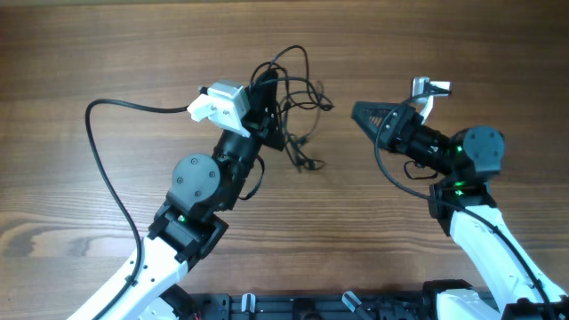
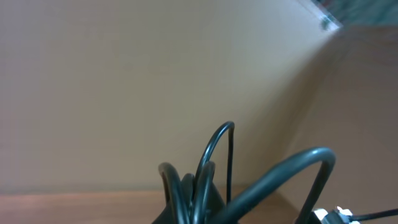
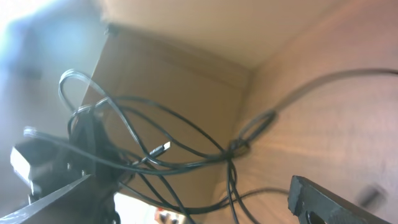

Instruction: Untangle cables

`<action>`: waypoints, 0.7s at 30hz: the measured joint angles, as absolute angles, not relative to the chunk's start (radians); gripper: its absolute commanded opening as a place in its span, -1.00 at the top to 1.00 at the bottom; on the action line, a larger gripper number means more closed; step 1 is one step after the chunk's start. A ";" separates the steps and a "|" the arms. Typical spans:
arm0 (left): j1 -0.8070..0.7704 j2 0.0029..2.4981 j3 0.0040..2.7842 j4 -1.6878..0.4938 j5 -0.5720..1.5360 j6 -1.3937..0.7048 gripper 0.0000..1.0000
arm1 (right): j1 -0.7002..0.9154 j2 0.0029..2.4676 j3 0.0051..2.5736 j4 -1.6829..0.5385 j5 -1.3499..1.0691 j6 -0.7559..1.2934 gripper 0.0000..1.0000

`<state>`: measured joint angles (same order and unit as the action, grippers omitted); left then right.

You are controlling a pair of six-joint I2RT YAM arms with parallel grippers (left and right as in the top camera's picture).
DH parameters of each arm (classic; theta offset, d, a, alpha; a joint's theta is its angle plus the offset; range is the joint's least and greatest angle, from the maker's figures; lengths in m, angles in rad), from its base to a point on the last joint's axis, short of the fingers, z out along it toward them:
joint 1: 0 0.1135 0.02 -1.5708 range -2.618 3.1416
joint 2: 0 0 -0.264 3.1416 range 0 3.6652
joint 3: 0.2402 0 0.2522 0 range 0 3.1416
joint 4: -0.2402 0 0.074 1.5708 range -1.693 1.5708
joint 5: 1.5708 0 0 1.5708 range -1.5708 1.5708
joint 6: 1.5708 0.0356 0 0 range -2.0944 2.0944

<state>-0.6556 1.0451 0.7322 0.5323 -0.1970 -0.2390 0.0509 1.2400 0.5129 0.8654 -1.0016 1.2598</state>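
Observation:
The cables [image 1: 300, 96] are a tangle of thin black wires at the table's centre, lifted. My left gripper [image 1: 264, 96] is shut on a bunch of them. In the left wrist view the black jaws [image 2: 199, 196] pinch several strands, and loops [image 2: 219, 144] rise out of them. My right gripper [image 1: 360, 114] is open and empty, to the right of the tangle and apart from it. In the right wrist view its fingers [image 3: 189, 186] frame the hanging cables [image 3: 186, 163], which include a small plug end [image 3: 163, 148].
The wooden table [image 1: 89, 53] lies under everything. A thicker black cord [image 1: 105, 160] curves from the left arm's white wrist unit [image 1: 218, 102] across the left side. Loose cable ends [image 1: 307, 163] hang in the air below the tangle.

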 measured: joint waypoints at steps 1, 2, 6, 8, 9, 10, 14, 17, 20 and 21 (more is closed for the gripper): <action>-0.656 1.045 0.732 0.548 -0.180 -0.239 0.92 | 0.051 1.240 0.513 0.893 -1.014 1.232 -1.00; -0.656 1.045 0.732 0.558 -0.169 -0.240 0.92 | 0.051 1.240 0.513 0.906 -1.022 1.211 -0.99; -0.656 1.045 0.732 0.601 -0.118 -0.257 0.92 | 0.051 1.240 0.513 0.921 -1.060 1.114 -0.99; -0.656 1.045 0.732 0.611 -0.081 -0.266 0.92 | 0.051 1.240 0.513 0.921 -1.070 1.093 -0.99; -0.656 1.045 0.732 0.611 -0.062 -0.276 0.92 | 0.051 1.240 0.513 0.921 -1.074 1.087 -0.99; -0.656 1.045 0.732 0.611 -0.041 -0.286 0.92 | 0.051 1.240 0.513 0.921 -1.074 1.081 -0.99; -0.656 1.047 0.732 0.619 0.052 -0.326 0.92 | 0.051 1.240 0.513 0.921 -1.077 1.071 -0.99; -0.656 1.061 0.732 0.644 0.128 -0.337 0.92 | 0.051 1.240 0.513 0.921 -1.077 1.071 -0.99; -0.656 1.092 0.732 0.675 0.231 -0.344 0.92 | 0.051 1.240 0.513 0.921 -1.077 1.071 -1.00; -0.656 1.105 0.732 0.679 0.273 -0.344 0.92 | 0.051 1.240 0.513 0.918 -1.076 1.071 -1.00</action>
